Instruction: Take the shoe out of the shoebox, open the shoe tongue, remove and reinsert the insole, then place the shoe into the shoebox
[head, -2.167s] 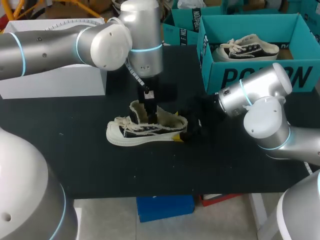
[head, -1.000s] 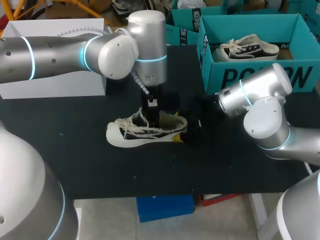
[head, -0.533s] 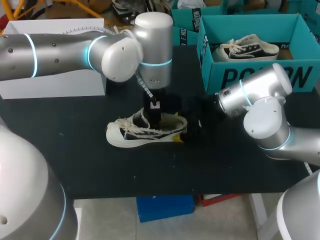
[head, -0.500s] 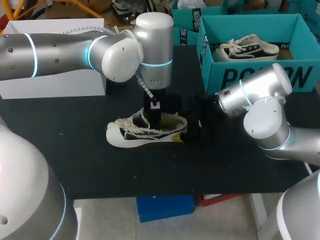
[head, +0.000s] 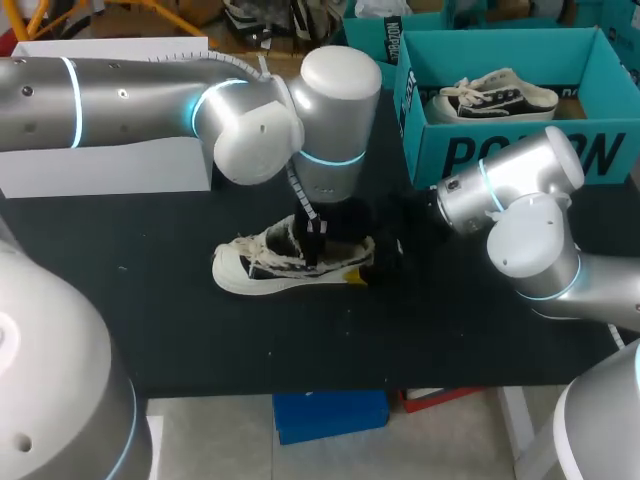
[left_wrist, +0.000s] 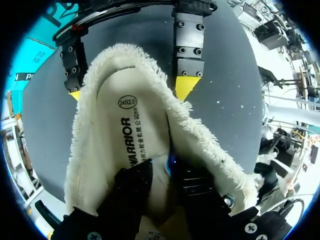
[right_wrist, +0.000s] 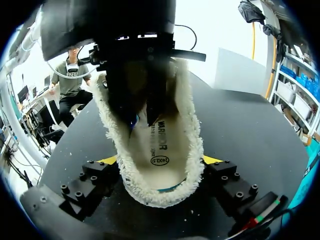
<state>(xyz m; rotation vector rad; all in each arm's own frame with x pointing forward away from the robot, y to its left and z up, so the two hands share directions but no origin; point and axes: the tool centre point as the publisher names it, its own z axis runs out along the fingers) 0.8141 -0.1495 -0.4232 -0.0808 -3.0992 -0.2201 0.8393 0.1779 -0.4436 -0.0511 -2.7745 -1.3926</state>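
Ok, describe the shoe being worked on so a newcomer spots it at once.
Look at the middle of the black table: a cream-and-black shoe stands on its sole there, the right pincer clamping its heel, the left pincer down inside its opening. Unlike the other shoe, it is outside the teal shoebox.

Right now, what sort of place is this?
Likely a robotics lab bench: the left arm and right arm work a sneaker on a black table, with a teal shoebox beside.

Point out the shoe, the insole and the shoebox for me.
shoe (head: 232, 272): head view, white toe cap.
insole (left_wrist: 122, 127): left wrist view, printed heel area.
shoebox (head: 455, 140): head view, front wall.
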